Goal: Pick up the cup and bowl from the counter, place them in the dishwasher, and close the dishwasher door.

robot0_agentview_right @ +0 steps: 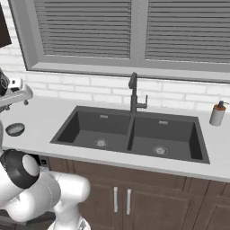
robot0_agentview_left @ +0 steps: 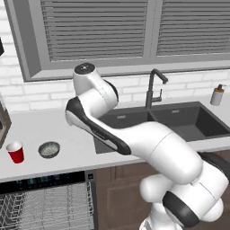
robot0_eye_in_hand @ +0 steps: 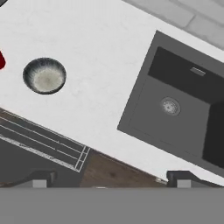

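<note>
**Approach stage: first pickup not yet begun**

Fingertips [robot0_eye_in_hand: 41,180] spread wide apart, released, grasping nothing. Gripper [robot0_eye_in_hand: 109,179] poised high above the counter [robot0_eye_in_hand: 96,65], looking down on the front counter edge beside the sink [robot0_eye_in_hand: 183,109]. No contact with any object.

Bowl [robot0_eye_in_hand: 44,75] upright on the counter, away from the sink on the side opposite the faucet's second basin, well apart from the sink rim. Cup [robot0_agentview_left: 15,152] upright, just beside the bowl on the side farther from the sink, not touching it. Dishwasher [robot0_agentview_left: 45,202] below the counter under the two items, wire racks exposed, so judged already open. Dishwasher door itself not clearly distinguishable. Soap dispenser [robot0_agentview_right: 218,113] on the far side of the sink, not part of the task.

Step in hand, as judged: travel toward the first item, both items untouched.

Next move calls for: shift away from the sink until centred over the bowl or cup, descend with jaws kept wide, straddle the rim, close. Risk: nudging the neighbouring item, given the narrow gap between them.
</note>
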You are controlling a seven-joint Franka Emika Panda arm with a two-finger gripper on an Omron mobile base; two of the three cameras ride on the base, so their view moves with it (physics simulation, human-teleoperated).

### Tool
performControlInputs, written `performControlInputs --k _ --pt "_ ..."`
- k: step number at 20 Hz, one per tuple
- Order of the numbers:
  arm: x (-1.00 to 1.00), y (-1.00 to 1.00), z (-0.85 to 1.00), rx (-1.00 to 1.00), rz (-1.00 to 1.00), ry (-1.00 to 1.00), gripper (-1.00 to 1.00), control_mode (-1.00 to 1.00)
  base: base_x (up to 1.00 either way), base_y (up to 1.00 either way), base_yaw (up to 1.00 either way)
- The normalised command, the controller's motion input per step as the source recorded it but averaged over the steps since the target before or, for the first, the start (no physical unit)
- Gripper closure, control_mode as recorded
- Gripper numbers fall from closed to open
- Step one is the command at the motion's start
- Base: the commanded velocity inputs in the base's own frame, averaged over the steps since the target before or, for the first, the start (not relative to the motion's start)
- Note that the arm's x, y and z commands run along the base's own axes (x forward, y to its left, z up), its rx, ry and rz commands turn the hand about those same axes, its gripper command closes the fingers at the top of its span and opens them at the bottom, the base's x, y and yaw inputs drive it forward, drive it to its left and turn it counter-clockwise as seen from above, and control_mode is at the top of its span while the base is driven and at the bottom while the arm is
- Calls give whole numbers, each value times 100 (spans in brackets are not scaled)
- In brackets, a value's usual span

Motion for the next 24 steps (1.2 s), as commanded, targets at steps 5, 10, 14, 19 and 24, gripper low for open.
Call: performControlInputs --k 5,10,14,19,24 --pt "0 -17 -63 27 -28 -13 -100 -100 0 0 0" --pt "0 -45 -87 38 -32 -8 -100 -100 0 0 0" --pt "-11 -31 -57 41 -20 -10 -100 -100 0 0 0" --pt "1 -10 -39 25 -13 2 -100 -100 0 0 0" --pt "16 14 7 -2 -1 19 -100 -100 0 0 0"
